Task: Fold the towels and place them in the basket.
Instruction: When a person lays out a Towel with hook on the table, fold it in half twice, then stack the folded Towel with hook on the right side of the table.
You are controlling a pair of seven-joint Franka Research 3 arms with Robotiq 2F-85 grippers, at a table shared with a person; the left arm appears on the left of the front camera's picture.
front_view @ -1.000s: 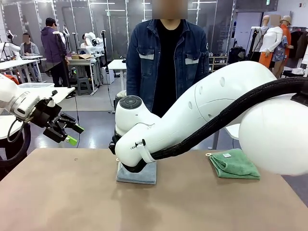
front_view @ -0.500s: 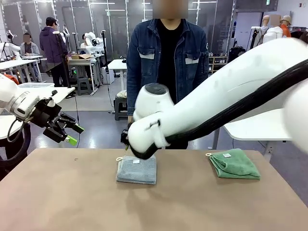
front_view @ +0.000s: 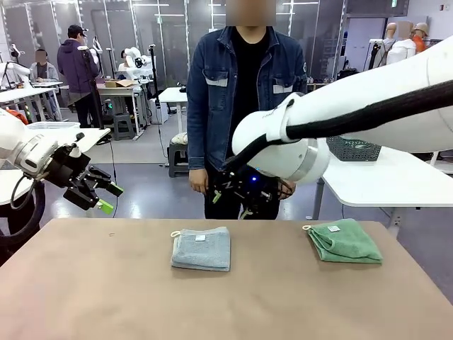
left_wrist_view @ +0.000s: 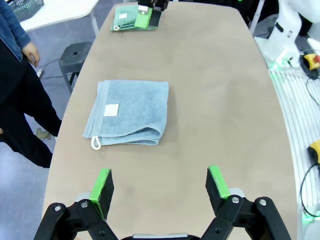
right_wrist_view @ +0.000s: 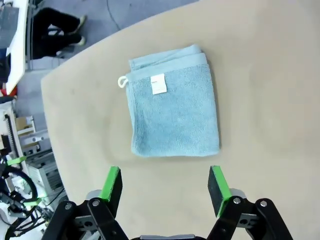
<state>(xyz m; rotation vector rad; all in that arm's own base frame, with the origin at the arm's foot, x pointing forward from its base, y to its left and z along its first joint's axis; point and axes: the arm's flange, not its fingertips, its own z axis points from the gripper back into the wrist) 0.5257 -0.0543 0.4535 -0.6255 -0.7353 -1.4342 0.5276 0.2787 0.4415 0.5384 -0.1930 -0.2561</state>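
Both towels folded on the table, both grippers empty and off the cloth.

You've got the blue-grey towel (front_view: pixel 202 248) lying folded near the middle of the brown table (front_view: pixel 106 297), white label up, loop at its far-left corner (the right wrist view looks straight down on it (right_wrist_view: pixel 173 102)). The green towel (front_view: pixel 345 241) sits folded well apart from it, toward the table's right side. Your left gripper (front_view: pixel 99 191) hangs over the table's left end, fingers spread, nothing between them (left_wrist_view: pixel 161 186). Your right gripper (right_wrist_view: pixel 165 185) hovers above the blue-grey towel, pads apart, holding nothing. The basket (front_view: pixel 352 148) stands on the white side table behind the right arm. A person stands at the far edge.
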